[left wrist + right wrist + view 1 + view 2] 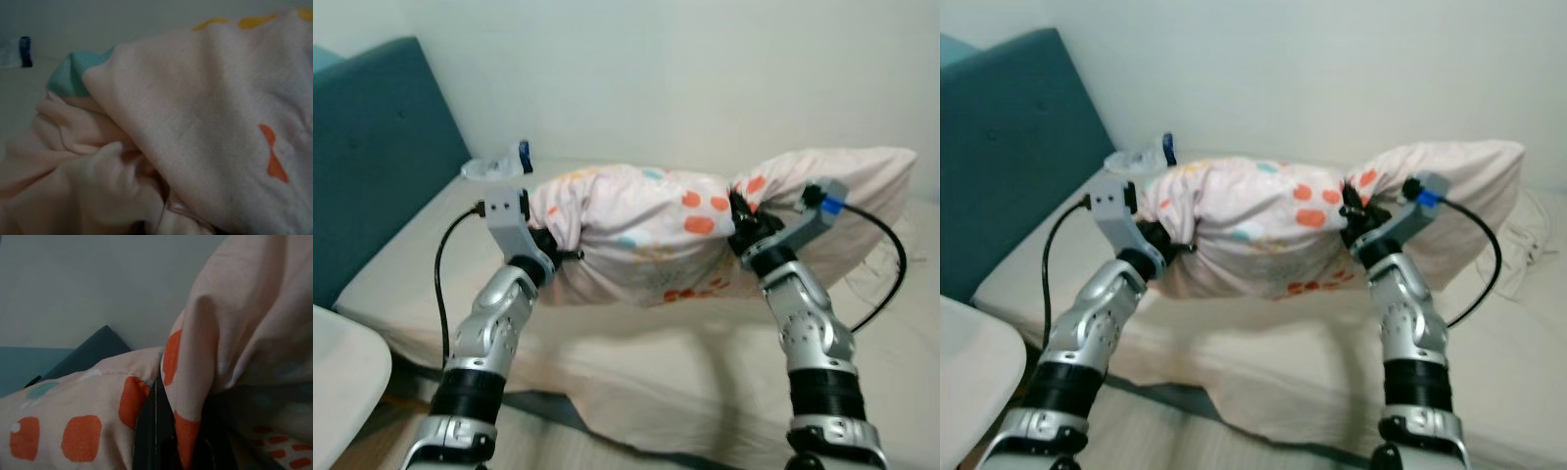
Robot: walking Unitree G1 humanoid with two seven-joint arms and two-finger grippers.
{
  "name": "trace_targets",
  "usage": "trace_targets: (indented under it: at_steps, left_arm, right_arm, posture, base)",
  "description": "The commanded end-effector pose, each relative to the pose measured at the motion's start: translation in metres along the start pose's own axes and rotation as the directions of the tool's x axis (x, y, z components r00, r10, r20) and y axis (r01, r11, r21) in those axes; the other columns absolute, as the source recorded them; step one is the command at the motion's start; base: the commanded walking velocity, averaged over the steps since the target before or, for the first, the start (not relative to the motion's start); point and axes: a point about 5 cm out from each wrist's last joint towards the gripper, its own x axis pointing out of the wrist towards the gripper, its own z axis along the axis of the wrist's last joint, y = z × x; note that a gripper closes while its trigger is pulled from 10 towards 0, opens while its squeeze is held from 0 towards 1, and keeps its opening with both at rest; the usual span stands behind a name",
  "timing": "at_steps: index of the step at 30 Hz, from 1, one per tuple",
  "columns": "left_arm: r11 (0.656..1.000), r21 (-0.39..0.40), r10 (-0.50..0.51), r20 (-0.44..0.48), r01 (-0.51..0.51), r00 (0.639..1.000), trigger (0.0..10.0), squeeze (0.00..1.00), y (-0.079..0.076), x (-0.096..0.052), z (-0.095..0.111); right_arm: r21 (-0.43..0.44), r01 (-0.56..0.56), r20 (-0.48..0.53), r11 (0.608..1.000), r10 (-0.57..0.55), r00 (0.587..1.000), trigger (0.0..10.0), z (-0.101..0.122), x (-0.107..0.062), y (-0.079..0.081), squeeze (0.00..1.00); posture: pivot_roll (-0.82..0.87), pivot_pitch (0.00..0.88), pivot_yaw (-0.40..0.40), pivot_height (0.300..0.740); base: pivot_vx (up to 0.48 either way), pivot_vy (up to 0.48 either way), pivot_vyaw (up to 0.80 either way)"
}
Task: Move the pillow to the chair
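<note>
Both end effectors clamp the pillow (646, 235): my left end effector (556, 250) pinches its near left side, my right end effector (740, 227) its right, above the bed (636, 362).

— How many pillows?
— One pillow (646, 235), pale pink with orange and teal spots.
— And hands on it?
— Two: the left hand (556, 253) and the right hand (742, 227).
— Anything else?
— One bed (636, 362), one teal headboard (372, 157), one plastic bag (499, 164).
</note>
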Motion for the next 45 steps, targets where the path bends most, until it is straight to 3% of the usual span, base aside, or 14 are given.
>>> trace_targets:
  at_steps: [1,17,26,35,45]
  left_arm:
    - [0.999,0.029,-0.024,-0.001,0.024,1.0,10.0,0.0,-0.005,0.002,0.0]
    - [0.999,0.02,-0.03,-0.023,0.03,0.999,10.0,0.0,-0.008,0.003,-0.009]
    - [0.999,0.024,-0.043,-0.041,0.044,0.998,10.0,0.0,-0.011,0.004,-0.013]
    - [0.997,0.052,-0.055,-0.078,0.059,0.995,10.0,0.0,-0.014,0.004,-0.019]
    - [0.998,0.035,-0.04,-0.092,0.043,0.995,10.0,0.0,-0.013,0.005,-0.023]
  right_arm:
    - [-0.004,-0.08,0.027,0.997,0.08,0.996,10.0,0.003,0.007,0.016,0.0]
    - [-0.011,-0.06,-0.009,0.998,0.06,0.998,10.0,-0.009,0.002,0.018,0.0]
    - [-0.004,-0.052,-0.006,0.999,0.052,0.999,10.0,-0.012,0.001,0.019,0.0]
    - [0.004,-0.047,-0.006,0.999,0.047,0.999,10.0,-0.013,0.002,0.02,0.0]
    - [-0.002,-0.05,-0.024,0.999,0.05,0.998,10.0,-0.018,0.0,0.021,0.0]
  posture:
    - [-0.09,0.041,0.093,0.728]
    - [-0.1,0.036,0.097,0.728]
    - [-0.1,0.035,0.103,0.728]
    - [-0.1,0.031,0.107,0.728]
    - [-0.1,0.03,0.107,0.728]
  base:
    - [0.0,0.0,0.78]
    - [0.0,0.0,0.1]
    - [0.0,0.0,0.78]
    - [0.0,-0.096,0.0]
    - [0.0,-0.048,0.78]
